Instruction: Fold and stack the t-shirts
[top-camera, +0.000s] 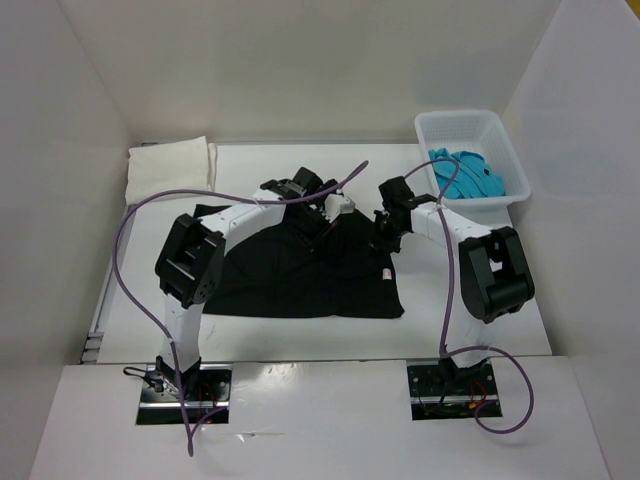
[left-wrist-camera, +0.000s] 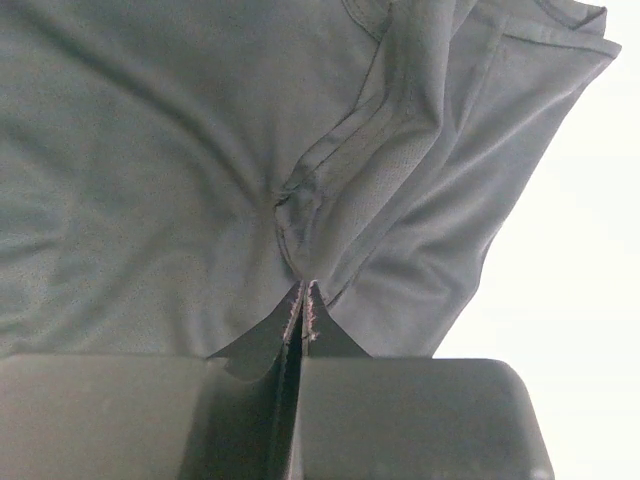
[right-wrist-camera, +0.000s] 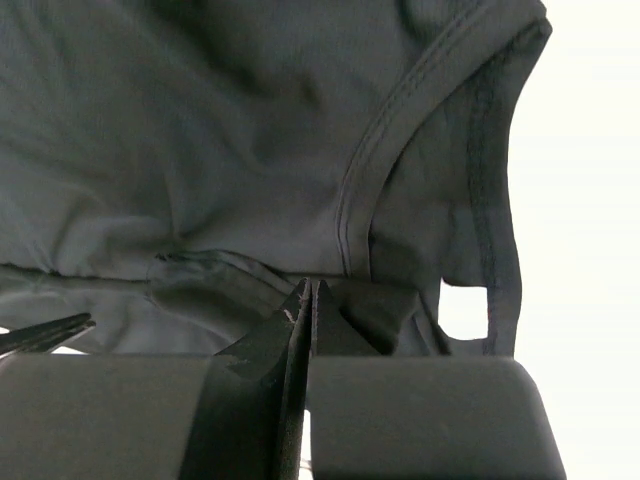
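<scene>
In the left wrist view we see the left fingers (left-wrist-camera: 304, 305) pressed together. They hold nothing, just above a puckered fold of the black t-shirt (left-wrist-camera: 150, 170) right at a stitched seam. The cloth fans away from the tips in creases, and bare white counter (left-wrist-camera: 590, 250) shows past its right edge.

In the right wrist view the right fingers (right-wrist-camera: 305, 300) are likewise closed. They nip a folded edge of the same shirt, just beside a double-stitched hem that curves up and to the right. A thin strip of hem hangs at the right, with white showing through a gap.

From the top external view we find the black shirt spread across the middle of the counter, with the left fingers over its middle and the right fingers near its right edge. The cream-white t-shirt (top-camera: 168, 168) sits folded at the far left corner. The turquoise t-shirt (top-camera: 470, 175) lies crumpled inside the white basket (top-camera: 512, 155) at the far right, well apart from the black one.
</scene>
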